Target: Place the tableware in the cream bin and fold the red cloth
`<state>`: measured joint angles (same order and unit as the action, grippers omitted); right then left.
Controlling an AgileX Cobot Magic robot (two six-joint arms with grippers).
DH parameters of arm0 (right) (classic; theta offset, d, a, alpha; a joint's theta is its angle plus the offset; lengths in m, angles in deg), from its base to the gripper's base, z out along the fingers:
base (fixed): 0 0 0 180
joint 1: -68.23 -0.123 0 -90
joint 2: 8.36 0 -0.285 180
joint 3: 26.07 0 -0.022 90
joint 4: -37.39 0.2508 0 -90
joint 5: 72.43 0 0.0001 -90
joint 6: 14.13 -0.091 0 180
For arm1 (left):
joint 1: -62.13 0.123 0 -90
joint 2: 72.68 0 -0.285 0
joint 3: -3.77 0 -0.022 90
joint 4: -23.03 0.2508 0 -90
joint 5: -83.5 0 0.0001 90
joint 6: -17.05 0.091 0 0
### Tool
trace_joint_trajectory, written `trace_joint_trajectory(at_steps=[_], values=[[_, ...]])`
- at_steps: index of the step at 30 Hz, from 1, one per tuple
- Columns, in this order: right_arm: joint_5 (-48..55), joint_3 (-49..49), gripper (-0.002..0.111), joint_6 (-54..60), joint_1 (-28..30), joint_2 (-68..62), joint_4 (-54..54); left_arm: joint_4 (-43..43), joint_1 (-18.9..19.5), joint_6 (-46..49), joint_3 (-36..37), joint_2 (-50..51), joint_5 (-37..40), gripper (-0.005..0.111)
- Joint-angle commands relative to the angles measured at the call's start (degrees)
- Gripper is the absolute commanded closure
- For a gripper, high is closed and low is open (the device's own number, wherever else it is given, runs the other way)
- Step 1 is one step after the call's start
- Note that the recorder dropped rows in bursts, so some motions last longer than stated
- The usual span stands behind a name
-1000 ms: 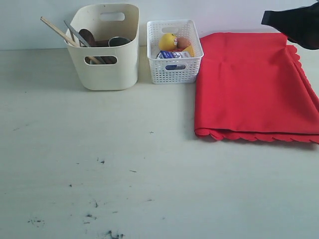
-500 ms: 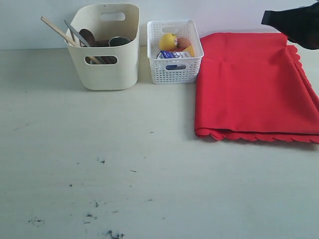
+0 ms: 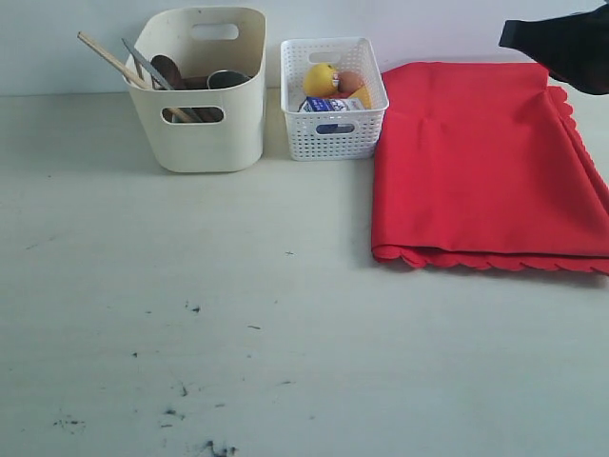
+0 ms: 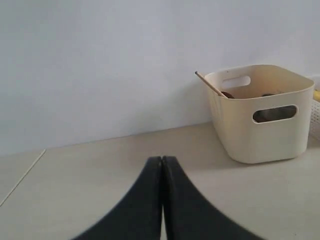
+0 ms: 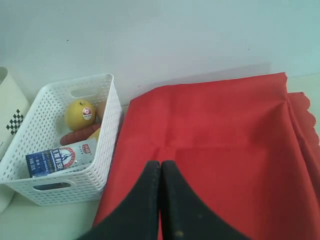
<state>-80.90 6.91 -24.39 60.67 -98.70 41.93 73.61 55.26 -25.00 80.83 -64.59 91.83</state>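
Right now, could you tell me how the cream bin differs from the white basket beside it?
The cream bin is taller and wider than the white basket. The bin's walls are smooth and solid; the basket's are lattice. The bin holds tableware, the basket a lemon and a milk carton. Both are open-topped, with cut-out handles, standing side by side.

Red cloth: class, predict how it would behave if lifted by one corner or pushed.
Probably floppy: the red cloth lies in flat folded layers with soft creases, so a lifted corner would likely drape and unfold. It looks thin, so probably light for its size. Pushed across the table, it would likely bunch rather than slide whole.
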Motion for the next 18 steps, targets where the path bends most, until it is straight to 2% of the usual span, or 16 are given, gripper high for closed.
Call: trace_joint_trajectory(at_steps=[1,3,4,5,8,10,13,18], values=[[-0.91,0.38,0.108,-0.29,-0.15,0.52,0.05,-0.32,0.05,-0.30,0.17,-0.31,-1.65,0.104],[-0.91,0.38,0.108,-0.29,-0.15,0.52,0.05,-1.68,0.05,-0.04,0.17,-0.31,-2.47,0.104],[-0.91,0.38,0.108,-0.29,-0.15,0.52,0.05,-5.23,0.05,2.58,0.17,-0.31,-2.47,0.104],[-0.91,0.38,0.108,-0.29,-0.15,0.52,0.05,-11.35,0.05,8.22,0.17,-0.31,-2.47,0.104],[-0.91,0.38,0.108,-0.29,-0.15,0.52,0.05,-35.92,0.05,34.30,0.17,-0.31,-2.77,0.104],[-0.91,0.38,0.108,-0.29,-0.15,0.52,0.05,-45.83,0.05,45.33,0.17,-0.31,-4.04,0.104],[-0.91,0.38,0.108,-0.29,-0.15,0.52,0.05,-49.66,0.80,49.72,0.17,-0.31,-5.26,0.104],[-0.91,0.38,0.108,-0.29,-0.15,0.52,0.05,-51.16,5.88,49.02,0.17,-0.31,-4.01,0.104]])
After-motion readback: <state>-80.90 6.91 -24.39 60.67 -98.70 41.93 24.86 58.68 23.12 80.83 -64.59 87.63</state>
